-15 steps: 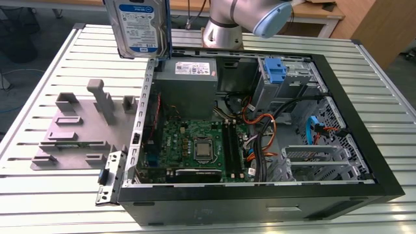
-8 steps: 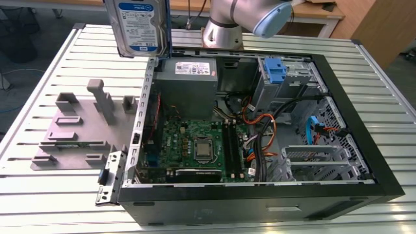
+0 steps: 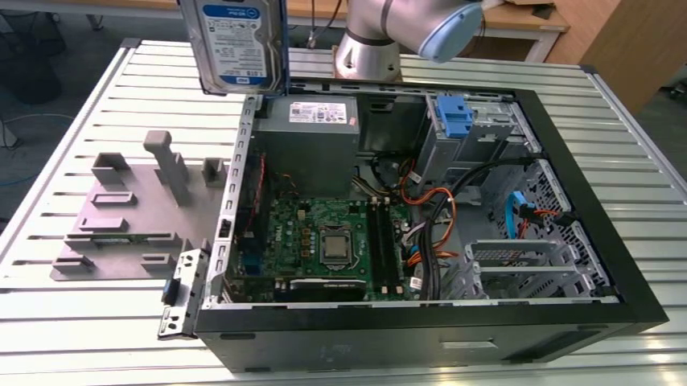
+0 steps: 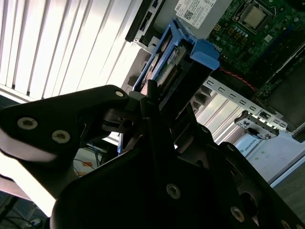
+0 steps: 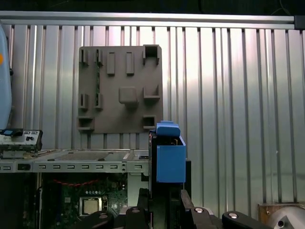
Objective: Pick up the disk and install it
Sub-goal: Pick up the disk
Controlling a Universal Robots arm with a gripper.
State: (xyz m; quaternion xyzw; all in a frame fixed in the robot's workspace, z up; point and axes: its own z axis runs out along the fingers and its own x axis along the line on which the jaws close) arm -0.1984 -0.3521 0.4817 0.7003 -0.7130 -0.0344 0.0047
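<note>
You had the disk (image 3: pixel 234 44) in the end effector (image 4: pixel 164 102), whose dark fingers (image 4: pixel 151 102) were pinched onto the drive's two flat sides, as the second wrist view showed. So the disk lay nowhere to one side of the end effector. It stood straight out from between the fingers, with its blue side rail leading in the first wrist view.

In the exterior view the disk hung in the air with its labelled face toward the camera and its long axis close to upright, the upper end cut off by the picture's edge. Its lower end sat above the far corner of the open computer case (image 3: pixel 429 201), on the exterior view's left and just beside the power supply (image 3: pixel 311 112). I judged it clear of the worktop (image 3: pixel 86 322) and touching nothing but the fingers.

The relation that mattered was sideways. The metal bays, one holding a bare blue bracket (image 3: pixel 456 117), lay well apart from the disk across the case, toward the exterior view's right. The grey fixture plate (image 3: pixel 129 209) lay on the worktop on the other side of the case.

With one arm (image 3: pixel 397 28), you had no question of which was nearer.
</note>
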